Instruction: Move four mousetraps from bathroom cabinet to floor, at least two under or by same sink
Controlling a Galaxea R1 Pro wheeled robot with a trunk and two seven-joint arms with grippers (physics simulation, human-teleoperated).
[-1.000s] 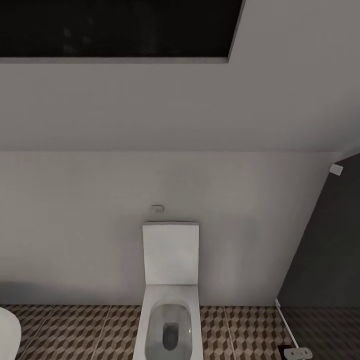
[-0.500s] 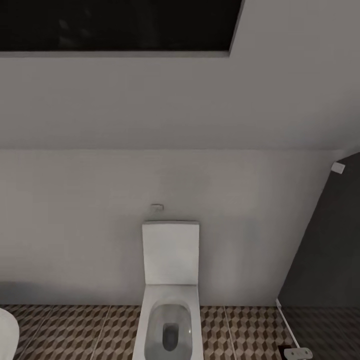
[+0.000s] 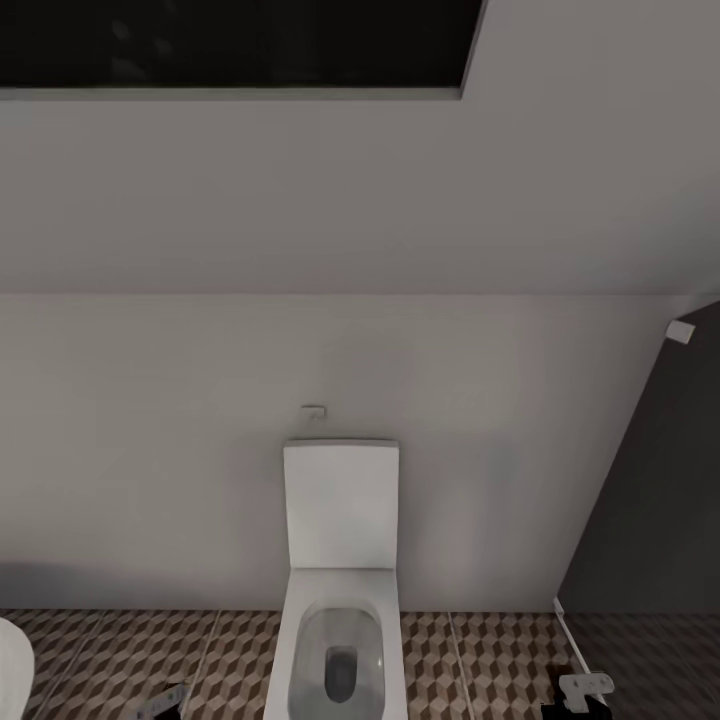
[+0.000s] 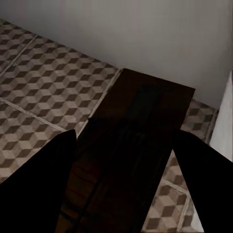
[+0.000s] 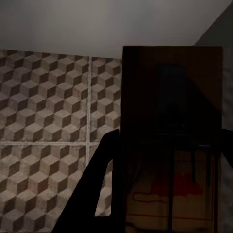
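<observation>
- Dark-brown board, the right-hand mousetrap point(image 5: 171, 97), sits clamped flat in my right pincer point(image 5: 165, 194). Its black spring wire and red bit point(image 5: 175, 187) lie close to my fingers.
- My left pincer point(image 4: 121, 194) is closed on a second dark board, the left-hand mousetrap point(image 4: 141, 111). It is in deep shadow and I can make out no spring or red mark, so calling it a trap is my judgement.
- Both traps hang above the bathroom floor point(image 5: 43, 97), well clear of the cube-pattern tiles. Neither is set down yet.
- Step in hand, as I judge it: carry both traps to either side of the toilet, then lower them. To do it well:
  - hold the boards level and grip the wood only, away from the spring bar;
  - go low before letting go, so each lands flat on the patterned tile;
  - stay off the dark shower floor point(image 3: 650, 650) to the right, which is a different surface;
  - place this pair one on each side of the toilet.
- Wrist views give the grip and the trap detail, and the left one shows a white edge point(image 4: 224, 126) just beside the trap, probably the toilet's side.
- Head view gives the room layout, with just slivers of my pincers at its lower edge.
- Farther out, dead ahead, is the white square toilet point(image 3: 340, 560), with its cistern against the pale wall point(image 3: 150, 450).
- A white curve point(image 3: 10, 675) at the lower left is likely the sink.
- Farthest and highest is a black recessed panel point(image 3: 230, 45).
</observation>
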